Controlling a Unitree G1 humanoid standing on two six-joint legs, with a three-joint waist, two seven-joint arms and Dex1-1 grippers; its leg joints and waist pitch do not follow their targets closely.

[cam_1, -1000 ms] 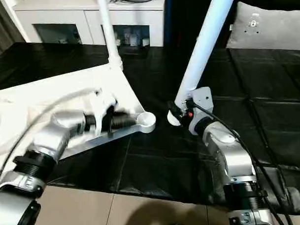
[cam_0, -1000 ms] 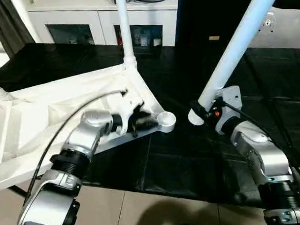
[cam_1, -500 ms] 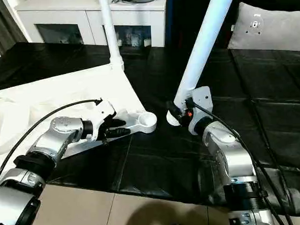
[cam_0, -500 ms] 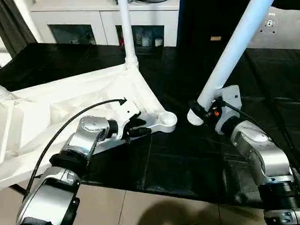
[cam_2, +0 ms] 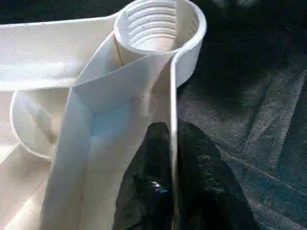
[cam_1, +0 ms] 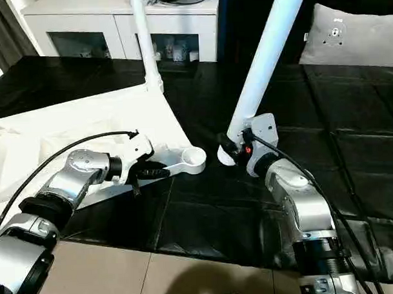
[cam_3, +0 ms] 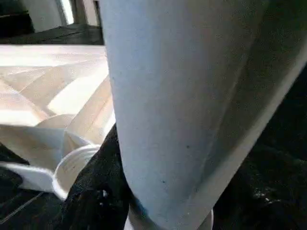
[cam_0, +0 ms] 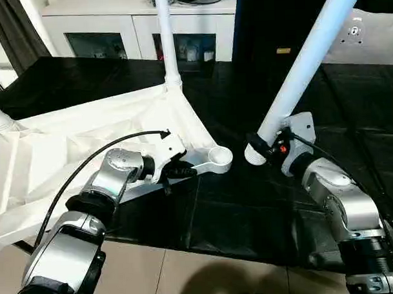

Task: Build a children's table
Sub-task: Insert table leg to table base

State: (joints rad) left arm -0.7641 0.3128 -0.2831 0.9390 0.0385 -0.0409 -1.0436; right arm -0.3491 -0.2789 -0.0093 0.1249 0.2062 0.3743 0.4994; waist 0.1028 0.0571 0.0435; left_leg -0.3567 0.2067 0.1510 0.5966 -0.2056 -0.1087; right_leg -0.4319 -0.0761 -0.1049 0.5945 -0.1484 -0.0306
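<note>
While my left tool (cam_0: 177, 171) was open and further up over the table top (cam_0: 86, 141) a second ago, it now sits low at the near rim, fingers (cam_2: 158, 182) pinched together on the thin rim wall, one pad each side. That grip is just left of the empty threaded corner socket (cam_0: 217, 158), so I judge the top is now braced for the next leg. My right tool (cam_0: 264, 146) has not moved: it is clamped round the thick end of a white leg (cam_0: 303, 66), which tilts up and away, its end just beside the socket but not yet in it. Table top lies underside up on the black surface (cam_0: 250, 209). Further back, one leg (cam_0: 167, 45) already stands upright in the far corner. Behind that, white cabinet (cam_0: 134, 26). Next call: swing leg end over socket, screw in.
</note>
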